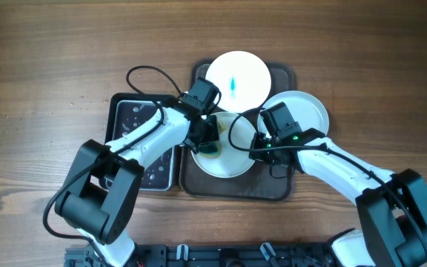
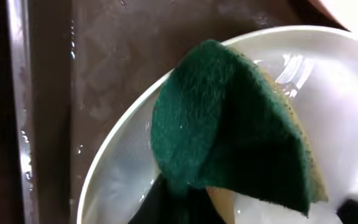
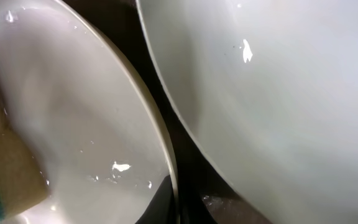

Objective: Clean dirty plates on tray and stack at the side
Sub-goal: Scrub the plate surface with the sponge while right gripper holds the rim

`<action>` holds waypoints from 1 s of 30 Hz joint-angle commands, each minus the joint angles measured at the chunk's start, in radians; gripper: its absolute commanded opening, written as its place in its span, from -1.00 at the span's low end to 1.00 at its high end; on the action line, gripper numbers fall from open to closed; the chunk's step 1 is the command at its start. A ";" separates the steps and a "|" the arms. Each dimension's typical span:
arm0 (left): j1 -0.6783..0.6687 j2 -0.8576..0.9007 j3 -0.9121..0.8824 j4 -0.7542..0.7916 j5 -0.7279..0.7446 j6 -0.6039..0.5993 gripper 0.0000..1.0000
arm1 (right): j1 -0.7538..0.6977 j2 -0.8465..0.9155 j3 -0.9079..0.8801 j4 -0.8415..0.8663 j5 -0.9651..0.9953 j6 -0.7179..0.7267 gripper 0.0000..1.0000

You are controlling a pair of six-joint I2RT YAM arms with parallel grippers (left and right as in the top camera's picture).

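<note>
A white plate lies in the middle of the dark brown tray. My left gripper is shut on a green and yellow sponge and presses it onto this plate's left part. My right gripper is shut on the plate's right rim, one finger inside the plate. A second white plate with a blue smear lies at the tray's far end. A third white plate lies at the tray's right edge and also shows in the right wrist view.
A wet black metal tray sits left of the brown tray; its shiny rim shows in the left wrist view. The wooden table surrounds both trays.
</note>
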 commanded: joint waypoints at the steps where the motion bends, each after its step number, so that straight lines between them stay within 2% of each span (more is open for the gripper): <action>1: 0.010 -0.008 -0.006 0.007 -0.089 0.008 -0.92 | 0.001 0.017 0.001 -0.010 0.026 0.003 -0.91; 4: -0.035 -0.006 -0.006 0.079 0.143 0.007 -0.92 | 0.001 0.017 0.001 -0.009 0.026 0.003 -0.92; 7: -0.085 0.010 -0.006 0.164 0.296 -0.006 -0.92 | 0.001 0.017 0.001 -0.009 0.026 0.003 -0.92; 11: -0.150 0.049 -0.006 0.196 0.318 -0.077 -0.92 | 0.001 0.017 0.001 -0.011 0.023 0.003 -0.92; 16: -0.156 0.069 -0.006 0.169 0.329 -0.079 -0.92 | 0.001 0.017 0.001 -0.014 0.018 0.002 -0.91; 19: -0.129 0.067 -0.006 0.097 0.233 -0.078 -0.92 | 0.001 0.017 0.001 -0.013 0.018 0.002 -0.91; 25: -0.074 0.060 -0.006 -0.062 -0.131 -0.078 -0.92 | 0.001 0.017 0.001 -0.013 0.018 0.002 -0.91; 30: -0.066 0.026 0.051 -0.183 -0.320 -0.079 -0.92 | 0.001 0.017 0.001 -0.013 0.018 0.002 -0.91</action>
